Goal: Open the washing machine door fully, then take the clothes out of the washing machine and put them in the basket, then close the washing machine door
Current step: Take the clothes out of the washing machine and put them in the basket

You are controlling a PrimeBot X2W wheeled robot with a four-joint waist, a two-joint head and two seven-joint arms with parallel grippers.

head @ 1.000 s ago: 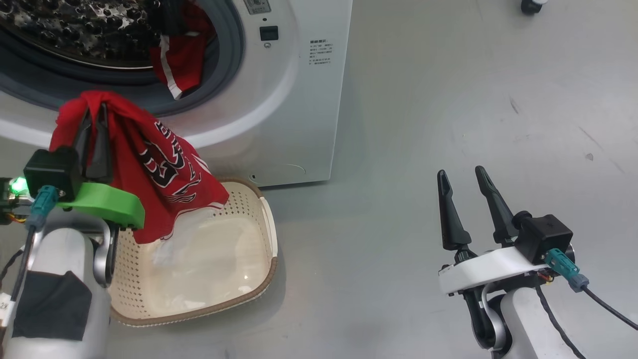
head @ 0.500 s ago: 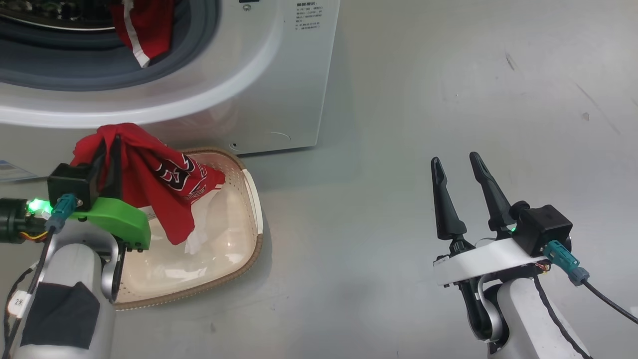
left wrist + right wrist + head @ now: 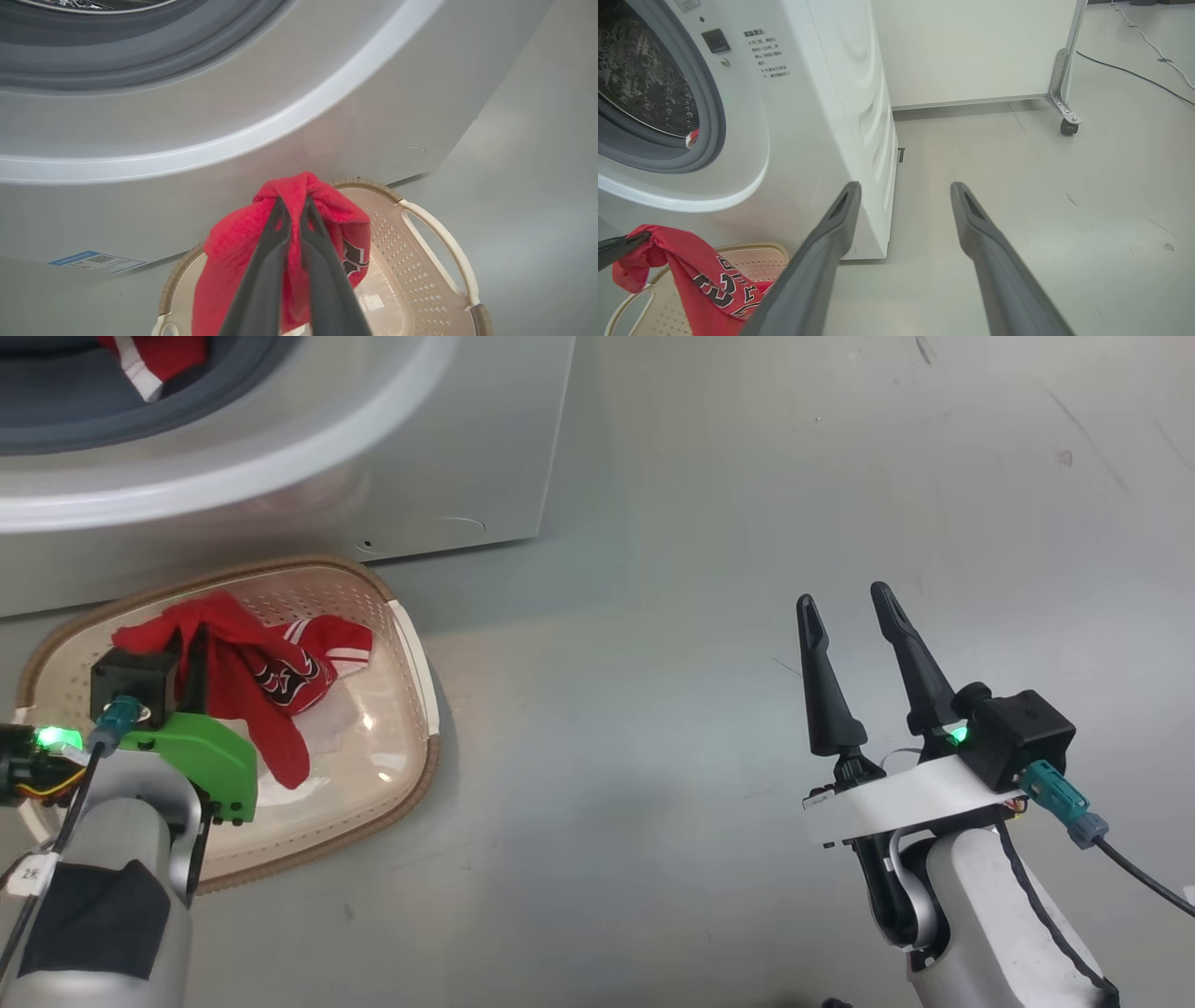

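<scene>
Dangling into one basket (image 3: 412,663), one jersey (image 3: 271,677); second jersey (image 3: 149,359) in washing machine (image 3: 448,448).

We find the washing machine (image 3: 448,457) cut by the top edge and the basket (image 3: 417,663) partly behind the left arm (image 3: 103,887).

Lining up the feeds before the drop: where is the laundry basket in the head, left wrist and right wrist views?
Head view: basket at lower left, just in front of the washing machine.
Left wrist view: bottom centre to right, partly behind the red jersey.
Right wrist view: bottom left corner, cut off by the edge.
Shared landmark: the red jersey, over the basket in all three.
</scene>
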